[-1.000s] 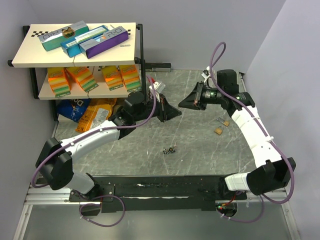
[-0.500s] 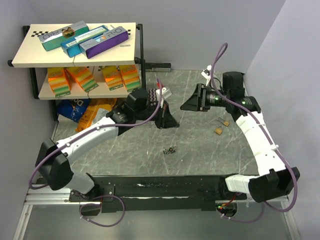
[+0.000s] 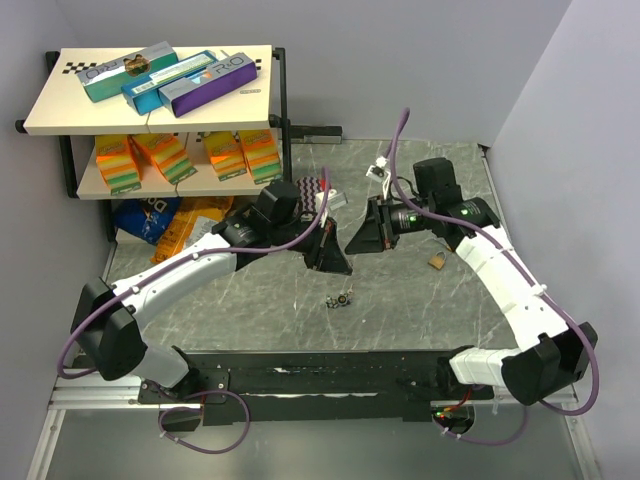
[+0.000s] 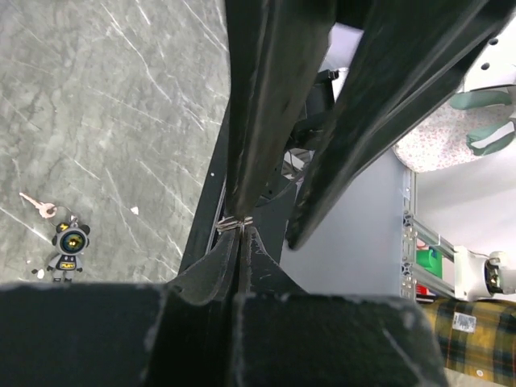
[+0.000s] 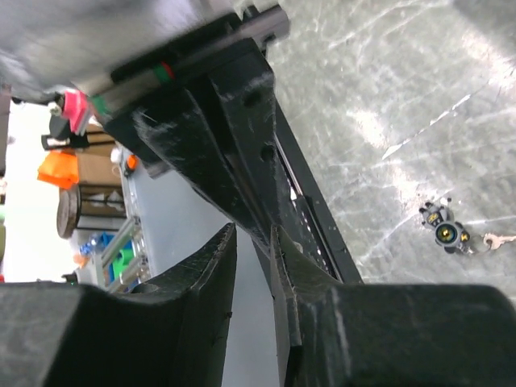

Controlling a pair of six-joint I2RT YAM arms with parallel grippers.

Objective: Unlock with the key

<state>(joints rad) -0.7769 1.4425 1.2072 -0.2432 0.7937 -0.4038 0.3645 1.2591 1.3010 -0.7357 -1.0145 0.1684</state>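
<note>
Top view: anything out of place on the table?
Snack bags lie heaped loosely under the shelf, unlike the tidy boxes above. The key lies beside a small robot figurine on the table, away from the brass padlock. Nothing looks spilled or damaged.

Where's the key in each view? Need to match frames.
Top external: key, middle of the table.
Left wrist: key, lower left.
Right wrist: key, right edge, lower half.
Shared landmark: black base rail along the marble's near edge.
</note>
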